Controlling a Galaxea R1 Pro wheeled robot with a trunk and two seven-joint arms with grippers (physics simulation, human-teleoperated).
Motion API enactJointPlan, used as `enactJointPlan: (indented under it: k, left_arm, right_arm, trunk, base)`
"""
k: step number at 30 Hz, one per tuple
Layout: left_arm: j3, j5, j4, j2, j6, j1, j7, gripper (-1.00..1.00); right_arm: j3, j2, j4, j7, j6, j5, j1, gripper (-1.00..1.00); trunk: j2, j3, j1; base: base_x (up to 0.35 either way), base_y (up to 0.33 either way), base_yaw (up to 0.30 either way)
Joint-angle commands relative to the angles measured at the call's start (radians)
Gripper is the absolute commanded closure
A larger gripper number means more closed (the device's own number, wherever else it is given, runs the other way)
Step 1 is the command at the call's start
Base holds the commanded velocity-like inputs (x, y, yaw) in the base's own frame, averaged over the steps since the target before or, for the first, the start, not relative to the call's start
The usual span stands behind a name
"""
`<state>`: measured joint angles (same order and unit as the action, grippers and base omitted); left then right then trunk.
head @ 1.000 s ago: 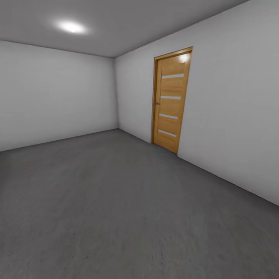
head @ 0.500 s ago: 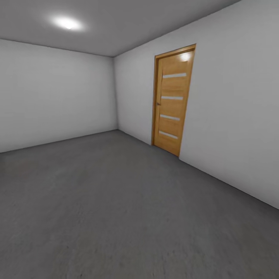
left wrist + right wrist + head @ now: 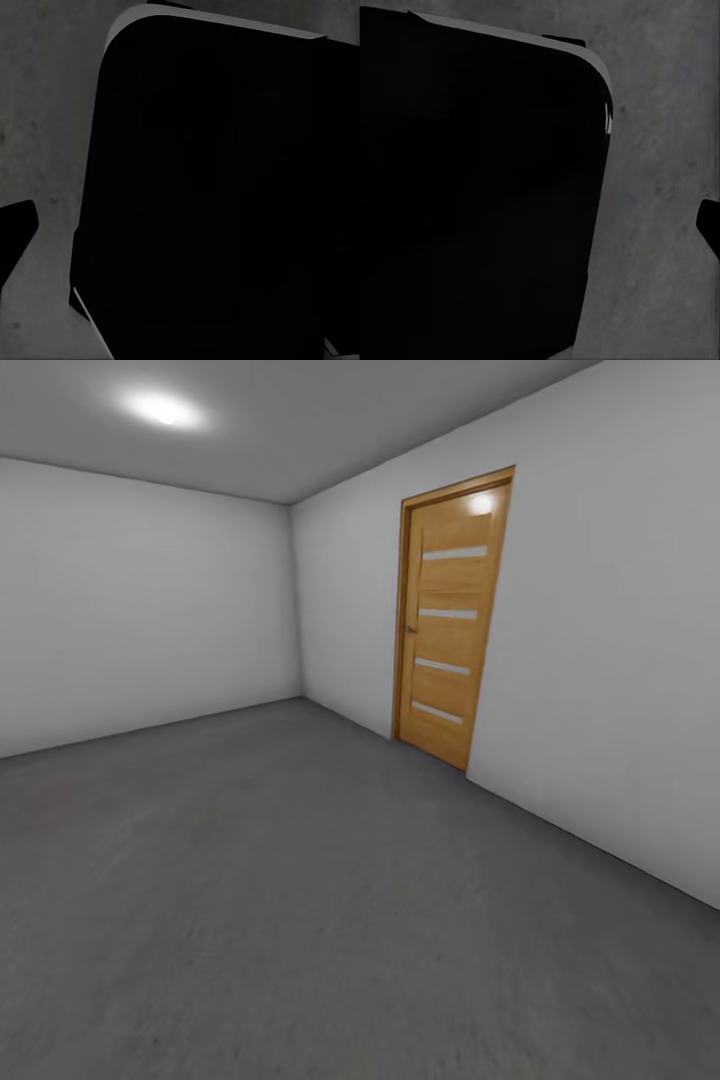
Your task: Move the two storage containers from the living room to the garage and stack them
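Note:
I am in the garage, a bare room with plain white walls (image 3: 150, 600) and a dark grey concrete floor (image 3: 300, 880). The two storage containers are out of view, and so is the living room. In the left wrist view a large black rounded body (image 3: 217, 187) of my own hangs over the speckled floor (image 3: 45, 112). The right wrist view has the same kind of black body (image 3: 472, 187) above the floor (image 3: 660, 187). A small dark sliver (image 3: 13, 236) pokes in at one frame edge, and another dark sliver (image 3: 709, 225) at the other wrist's edge.
A shut wooden door (image 3: 450, 620) with pale horizontal strips stands in the right-hand wall. A ceiling spotlight (image 3: 160, 408) glows at the upper left. The far corner (image 3: 295, 610) lies ahead, with open floor stretching toward it.
The whole head picture has shifted: the door now sits slightly further right and looks larger, and the ceiling light has slid left. The camera has moved; nothing in the room has.

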<state>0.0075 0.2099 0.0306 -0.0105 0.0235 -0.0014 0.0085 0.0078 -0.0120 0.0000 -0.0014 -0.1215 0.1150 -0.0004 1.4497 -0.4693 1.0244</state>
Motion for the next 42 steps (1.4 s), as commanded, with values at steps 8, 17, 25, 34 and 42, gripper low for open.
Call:
enactJointPlan:
  k: [8, 17, 25, 34, 42]
  left_arm:
    - [0.000, 0.005, 0.000, 0.001, 0.003, 0.000, 0.001, -1.00]
    - [0.000, 0.005, 0.000, 0.000, 0.003, 0.000, 0.001, -1.00]
    - [0.000, 0.005, 0.000, 0.000, 0.001, 0.000, 0.001, -1.00]
    - [0.000, 0.005, 0.000, 0.000, 0.002, 0.000, 0.001, -1.00]
    - [0.000, 0.006, 0.000, 0.000, 0.001, 0.000, 0.001, -1.00]
  right_arm:
    - [0.000, 0.000, 0.000, 0.000, -0.003, 0.008, 0.000, -1.00]
    - [-0.001, 0.000, 0.000, 0.000, -0.006, 0.011, 0.000, -1.00]
    - [0.000, 0.002, 0.000, 0.000, -0.006, 0.012, 0.000, -1.00]
    - [0.001, 0.001, 0.000, 0.000, -0.003, 0.014, 0.000, -1.00]
    - [0.001, 0.000, 0.000, 0.000, -0.004, 0.014, 0.000, -1.00]
  trunk:
    - [0.000, -0.001, 0.001]
    - [0.000, -0.001, 0.001]
    - [0.000, -0.001, 0.001]
    - [0.000, -0.001, 0.001]
    - [0.000, -0.001, 0.001]
  base:
    - [0.323, 0.000, 0.000]
    - [0.323, 0.000, 0.000]
    - [0.323, 0.000, 0.000]
    - [0.323, 0.000, 0.000]
    - [0.323, 0.000, 0.000]
